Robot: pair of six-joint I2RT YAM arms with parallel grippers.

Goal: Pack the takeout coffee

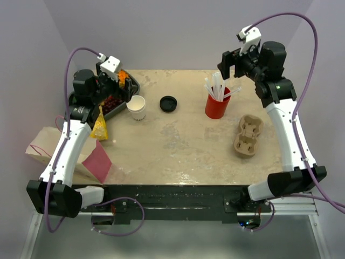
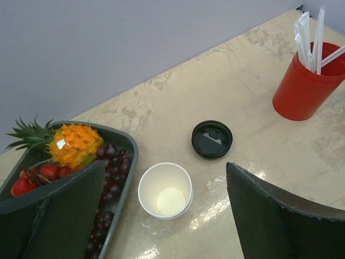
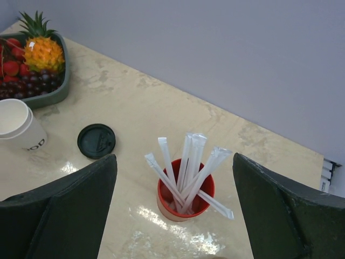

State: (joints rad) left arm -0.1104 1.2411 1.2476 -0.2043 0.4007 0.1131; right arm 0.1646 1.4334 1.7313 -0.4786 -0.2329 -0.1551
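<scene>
White cup (image 2: 165,190) empty | red cup (image 2: 302,91): straws (image 2: 311,38) | tray (image 2: 132,152): fruit (image 2: 74,144)

A robotics lab test cell: left arm (image 1: 67,145) and right arm (image 1: 288,129), trailing purple cables (image 1: 307,48), bolted at the near edge of a marble-patterned table (image 1: 178,145) boxed in by plain pale walls (image 1: 161,32). Takeout props dot the surface: a white paper cup (image 1: 136,108) and black lid (image 1: 168,103) near the far edge, a red cup of straws (image 1: 216,105), a cardboard cup carrier (image 1: 248,135), a tray of fruit (image 1: 132,86) at the far left corner.
</scene>
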